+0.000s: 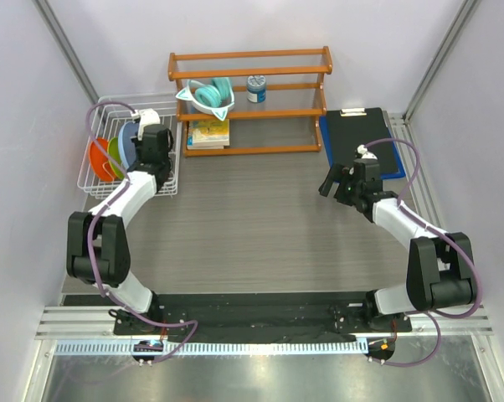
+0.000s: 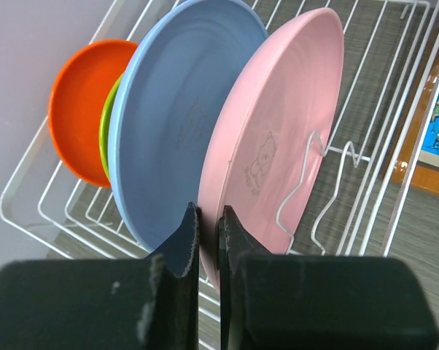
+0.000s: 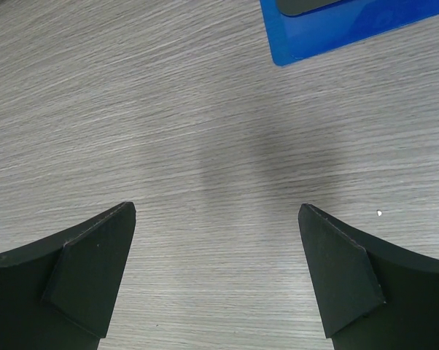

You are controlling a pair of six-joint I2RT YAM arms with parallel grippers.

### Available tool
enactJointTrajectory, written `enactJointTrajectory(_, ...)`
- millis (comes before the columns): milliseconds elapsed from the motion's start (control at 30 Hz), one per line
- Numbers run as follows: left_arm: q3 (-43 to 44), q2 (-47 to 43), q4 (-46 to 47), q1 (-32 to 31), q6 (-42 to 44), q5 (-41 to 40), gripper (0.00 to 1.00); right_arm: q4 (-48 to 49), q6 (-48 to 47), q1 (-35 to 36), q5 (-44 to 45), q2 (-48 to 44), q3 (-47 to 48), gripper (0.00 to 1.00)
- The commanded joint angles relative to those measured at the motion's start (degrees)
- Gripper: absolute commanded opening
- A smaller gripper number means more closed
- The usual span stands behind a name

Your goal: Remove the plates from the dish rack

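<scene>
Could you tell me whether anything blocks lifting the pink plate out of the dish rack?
Nothing visible blocks it upward: the left pincer is shut on the rim of the pink plate and the dish rack is open-topped. The light blue plate and a wire tine flank it closely.

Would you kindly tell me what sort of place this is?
Probably a robot lab cell staged like a kitchen: robot arms bolted to the table, a wire dish rack holding plates.

Overhead overview, two close wrist views; dish rack (image 1: pixel 93 180) in the overhead and left wrist views only.
</scene>
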Motion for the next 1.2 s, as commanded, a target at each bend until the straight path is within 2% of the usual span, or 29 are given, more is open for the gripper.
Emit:
enactJointTrajectory(0, 1.94, -1.12, 6.76, -3.14, 0.99, -5.58, 0.0, 1.7, -0.21, 0.11, -0.97, 0.09, 2.01, 1.0)
enactJointTrajectory(367, 6.16, -0.68, 8.78, -12.46, 13.29, -23.06, 0.0, -1.02, -0.48, 0.03, -0.71, -3.24, 1.65, 1.0)
enactJointTrajectory(467, 6.95, -2.87, 6.69, -14.22, 14.18, -26.59, 0.0, -2.42, -1.0, 0.11, -1.32, -5.35, 1.92, 1.0)
enactJointTrajectory(600, 7.04, -8.67, 0.97, -16.15, 11.99, -26.16, 0.0, -2.96, -0.83, 0.03, -3.07, -8.78, 1.57, 1.0)
enactJointTrajectory(700, 6.34, -14.56, -4.65, -17.21, 9.79, -23.8, 0.0, -2.96, -0.04, 0.03, -4.91, -10.89, 1.13, 1.0)
enactJointTrajectory(900, 7.12, -23.0, -18.53, -18.27, 0.13, -18.18, 0.0, -2.52, 1.98, 0.29, -9.4, -12.83, -0.01, 1.0)
enactJointTrajectory(1033, 6.34, -25.56, -24.34, -18.36, -8.21, -6.26, 0.0, -1.12, 3.56, 1.25, -13.78, -14.67, -0.19, 1.0)
enactJointTrajectory(1167, 2.92, -26.44, -24.44, -18.88, -14.19, 5.37, 0.0, 2.31, 5.41, 4.24, -16.17, -16.87, -0.54, 1.0)
